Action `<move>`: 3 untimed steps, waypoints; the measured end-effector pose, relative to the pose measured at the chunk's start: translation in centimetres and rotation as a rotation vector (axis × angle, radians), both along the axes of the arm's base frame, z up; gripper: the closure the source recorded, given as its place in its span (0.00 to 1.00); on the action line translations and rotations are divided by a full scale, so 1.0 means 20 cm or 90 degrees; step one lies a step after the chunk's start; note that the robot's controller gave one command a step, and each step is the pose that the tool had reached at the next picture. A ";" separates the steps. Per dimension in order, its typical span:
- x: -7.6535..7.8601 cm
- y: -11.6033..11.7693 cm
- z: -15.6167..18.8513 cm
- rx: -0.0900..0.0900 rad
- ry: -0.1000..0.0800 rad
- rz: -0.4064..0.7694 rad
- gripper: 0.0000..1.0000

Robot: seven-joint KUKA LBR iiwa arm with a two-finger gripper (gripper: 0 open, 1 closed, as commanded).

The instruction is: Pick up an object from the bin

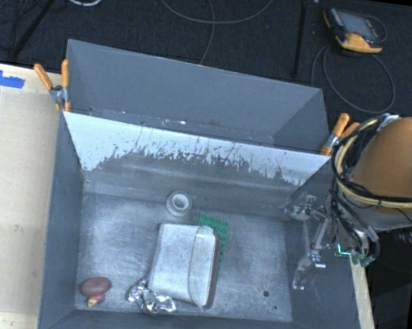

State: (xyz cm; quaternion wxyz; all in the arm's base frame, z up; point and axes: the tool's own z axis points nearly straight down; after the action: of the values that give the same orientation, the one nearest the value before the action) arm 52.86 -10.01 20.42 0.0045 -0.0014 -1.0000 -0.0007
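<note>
My gripper (309, 253) hangs over the bin's right side, above bare floor near the right wall, with nothing visibly in it. The nearest loose thing is a white folded cloth pouch (182, 264) in the middle of the bin, well to the gripper's left. A green mesh piece (215, 229) sticks out from under the pouch's upper right corner. A small clear ring (178, 202) lies just beyond the pouch, toward the back wall.
A crumpled foil ball (151, 298) lies at the pouch's front left corner. A reddish-brown rounded lump (95, 287) sits in the front left corner of the bin. The arm with its orange dome and cables stands over the right rim.
</note>
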 end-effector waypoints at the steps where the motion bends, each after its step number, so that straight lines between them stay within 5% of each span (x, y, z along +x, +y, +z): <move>1: 0.21 0.36 -0.64 0.001 -0.001 -0.078 0.00; 2: 0.33 0.65 -0.65 -0.003 -0.009 0.058 0.00; 3: 0.34 0.65 -0.65 -0.004 -0.009 0.059 1.00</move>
State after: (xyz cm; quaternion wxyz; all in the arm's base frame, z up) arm 59.59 2.98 7.48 -0.0025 0.0453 -0.9990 0.0024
